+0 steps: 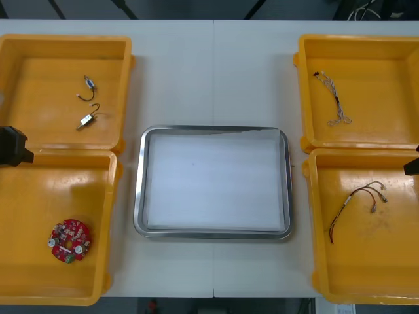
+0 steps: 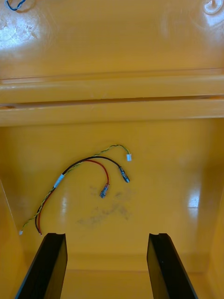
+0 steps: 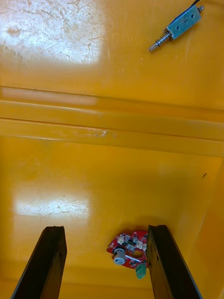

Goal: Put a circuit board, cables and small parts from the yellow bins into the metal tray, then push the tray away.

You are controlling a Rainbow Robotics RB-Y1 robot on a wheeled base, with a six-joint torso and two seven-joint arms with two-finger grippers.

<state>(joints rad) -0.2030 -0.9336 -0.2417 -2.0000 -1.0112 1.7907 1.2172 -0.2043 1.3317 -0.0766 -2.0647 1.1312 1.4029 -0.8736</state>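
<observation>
Nearest the robot, the left gripper (image 3: 105,229) was held above the near left yellow plastic bin (image 1: 39,196), its black fingers (image 3: 51,261) spread wide and gripping nothing. The round red circuit board (image 3: 127,251), studded with small silver and green components, lay flat on the bin floor well away from the fingers, so the claw was not yet lined up for a descent onto it. The right gripper (image 2: 106,236) was likewise held wide and empty over the near right yellow bin (image 1: 393,261), where the red, yellow and black cable (image 2: 87,160) lay in a loose curve beyond the fingertips, apart from them. Between the bins, on the light table (image 1: 216,72), the rectangular metal tray (image 1: 140,190), white inside, was set where both arms could probably reach it. Nothing lay in it, so the task was judged to be at its start. Farther off, two small metal parts (image 1: 88,120) with short wires lay in the far left yellow bin (image 1: 39,65), and a twisted blue and white cable (image 1: 334,101) in the far right yellow bin (image 1: 380,59). Each kind seemed to be kept apart for easy picking. No brand, label or writing could be read anywhere.
</observation>
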